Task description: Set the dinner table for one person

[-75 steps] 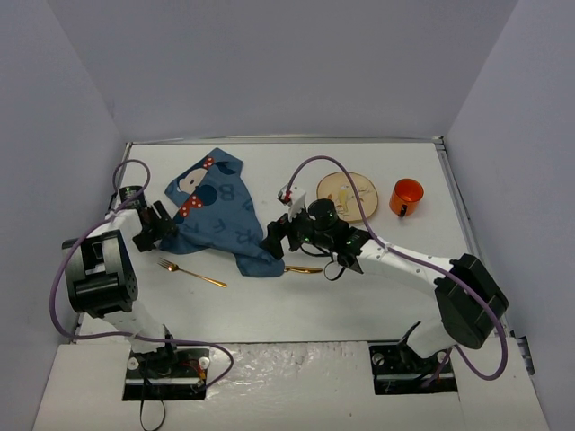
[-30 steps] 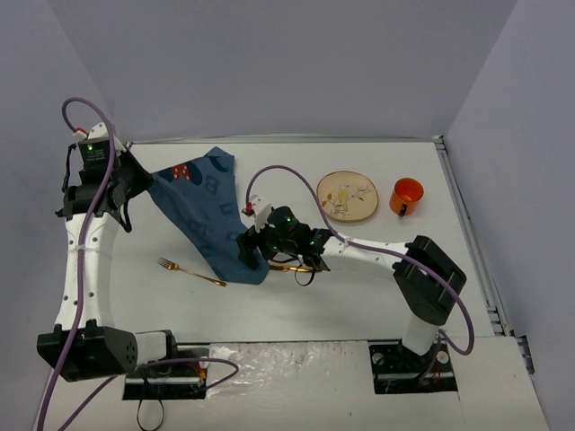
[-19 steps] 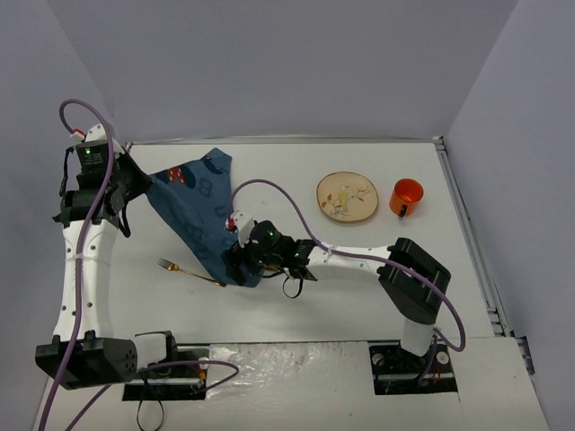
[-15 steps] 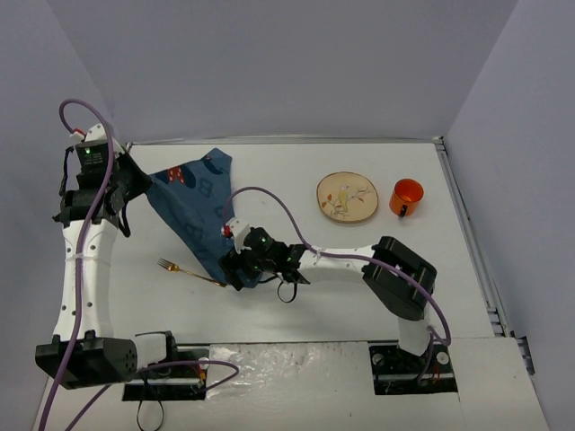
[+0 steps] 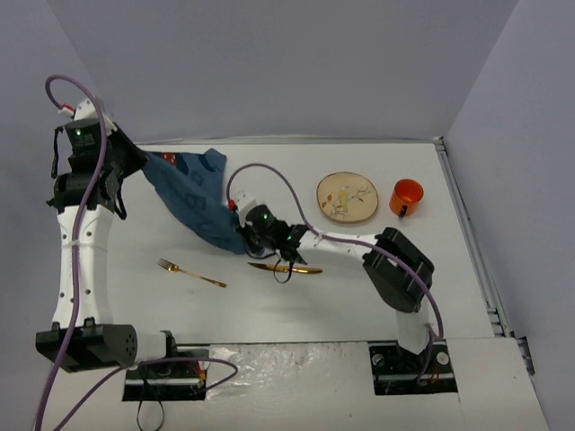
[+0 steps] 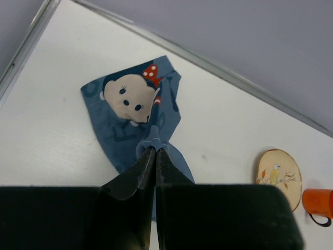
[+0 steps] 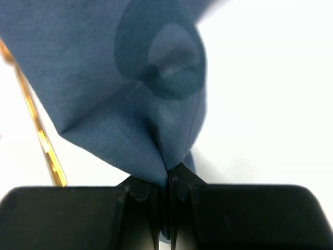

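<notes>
Left claw [image 6: 155, 154] pinched tight on one corner of the blue placemat [image 5: 193, 193], held up at far left; right claw [image 7: 167, 182] clamped on the opposite corner, low beside a gold utensil [image 5: 286, 268]; white tabletop [image 5: 359, 287] spreads underneath everything, plate [image 5: 347, 197] and orange mug [image 5: 406, 195] far right.

1. dark blue printed cloth placemat [image 5: 193, 199]: stretched between the two tools, one end in the left tool [image 5: 135, 164] above the far left corner of the white rectangular worktop [image 5: 359, 296], the other in the right tool [image 5: 244, 237] near mid-worktop.
2. gold metal cutlery piece [image 5: 286, 267]: on worktop, just right of right tool, nearer the bases.
3. gold metal fork [image 5: 191, 273]: on worktop, left of right tool, apart.
4. round wooden plate [image 5: 347, 197]: right of right tool, farther back.
5. orange mug [image 5: 406, 196]: just right of plate.
</notes>
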{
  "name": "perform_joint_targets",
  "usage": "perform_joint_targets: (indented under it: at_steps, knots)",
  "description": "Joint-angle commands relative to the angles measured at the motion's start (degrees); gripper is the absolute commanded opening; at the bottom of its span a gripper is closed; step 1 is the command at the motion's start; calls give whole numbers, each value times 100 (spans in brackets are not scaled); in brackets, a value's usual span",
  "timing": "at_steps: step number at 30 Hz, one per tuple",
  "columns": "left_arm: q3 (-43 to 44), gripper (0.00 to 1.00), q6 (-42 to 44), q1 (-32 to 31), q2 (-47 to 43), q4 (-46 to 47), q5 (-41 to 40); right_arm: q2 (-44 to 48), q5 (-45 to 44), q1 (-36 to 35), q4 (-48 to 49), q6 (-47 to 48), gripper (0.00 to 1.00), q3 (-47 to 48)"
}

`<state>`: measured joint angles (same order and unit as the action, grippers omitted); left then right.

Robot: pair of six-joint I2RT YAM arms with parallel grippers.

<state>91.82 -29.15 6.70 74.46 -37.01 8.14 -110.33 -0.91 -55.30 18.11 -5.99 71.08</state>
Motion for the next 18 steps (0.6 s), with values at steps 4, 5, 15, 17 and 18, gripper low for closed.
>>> perform_joint_targets:
  at_steps: [4,5,15,17,18]
  knots:
    - [1907,0,-231,-37,1187,1274,616,742,-305,1490,-193,1061,0,2128]
    - [2378,0,-251,-18,1473,1262,742,676,-298,1697,-246,1155,0,2547]
    - [5053,0,-738,32,2748,1638,3161,1237,-448,2145,-222,2223,0,3600]
    - [4366,0,-578,76,2340,1871,3125,1694,-222,2063,-125,2248,0,3100]
    - [3866,0,-492,110,2196,2026,3014,1878,-108,1989,-123,2243,0,2799]
